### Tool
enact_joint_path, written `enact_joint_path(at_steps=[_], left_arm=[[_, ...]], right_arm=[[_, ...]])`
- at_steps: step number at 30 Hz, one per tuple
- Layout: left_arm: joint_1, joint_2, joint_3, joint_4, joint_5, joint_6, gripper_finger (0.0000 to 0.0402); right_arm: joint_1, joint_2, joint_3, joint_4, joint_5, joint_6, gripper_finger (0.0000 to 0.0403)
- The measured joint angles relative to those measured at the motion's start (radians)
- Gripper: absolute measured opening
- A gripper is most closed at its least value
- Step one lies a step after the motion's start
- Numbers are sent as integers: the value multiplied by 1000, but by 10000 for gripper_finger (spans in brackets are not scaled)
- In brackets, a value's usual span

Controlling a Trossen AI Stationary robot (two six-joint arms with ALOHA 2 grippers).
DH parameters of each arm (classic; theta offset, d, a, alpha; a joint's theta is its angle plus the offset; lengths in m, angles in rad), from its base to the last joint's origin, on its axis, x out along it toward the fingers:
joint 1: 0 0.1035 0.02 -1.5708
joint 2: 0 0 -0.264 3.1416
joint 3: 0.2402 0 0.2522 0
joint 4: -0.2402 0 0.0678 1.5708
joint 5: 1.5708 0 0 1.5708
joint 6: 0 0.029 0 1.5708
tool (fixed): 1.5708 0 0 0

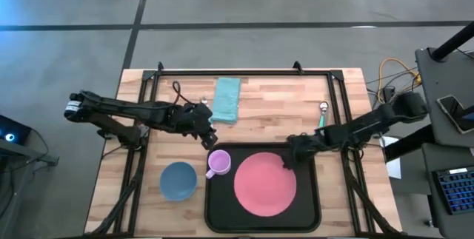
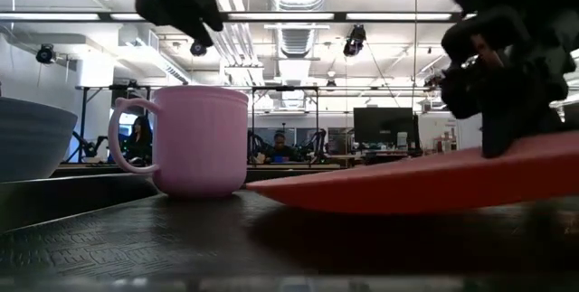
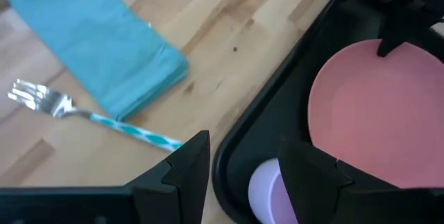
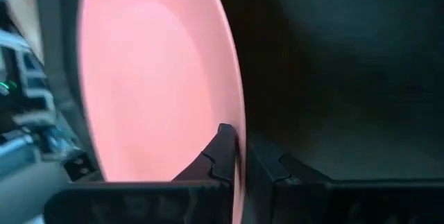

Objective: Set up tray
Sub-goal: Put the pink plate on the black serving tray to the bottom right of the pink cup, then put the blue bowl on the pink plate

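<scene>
A large black rectangular tray (image 1: 263,220) sits on the wooden surface (image 1: 274,102), holding a round pink plate (image 1: 264,184) and lilac mug (image 1: 218,163). Right gripper (image 1: 287,162) pinches the plate's rim; left gripper (image 1: 209,140) hovers open above the mug.

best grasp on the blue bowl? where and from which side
Pinch the rim of the blue bowl from above. It sits upright and open on the table, left of the tray; the wall is thin and the body too wide to span. The left gripper, open above the pink mug, looks nearest.
</scene>
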Motion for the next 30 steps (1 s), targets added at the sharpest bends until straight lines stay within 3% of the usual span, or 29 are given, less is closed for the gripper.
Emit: enact_joint_path(at_steps=[5, 12, 16, 21, 26, 30], left_arm=[[-38, -10, 1, -61, 1, -71, 151], [-96, -12, 47, -231, 6, -154, 151], [-169, -13, 87, -256, 62, -189, 151], [-332, 8, 104, -285, 77, -318, 150], [-440, 62, 82, -510, 76, -509, 148], [-448, 103, 49, -566, 74, -518, 148]], right_arm=[[2, 153, 98, -12, -54, -126, 55], [2, 219, 243, -93, -24, -299, 176], [2, 178, 316, -289, 126, -426, 231], [6, 68, 363, -499, 356, -570, 272], [4, -37, 350, -517, 422, -657, 291], [1, -69, 344, -517, 441, -691, 295]])
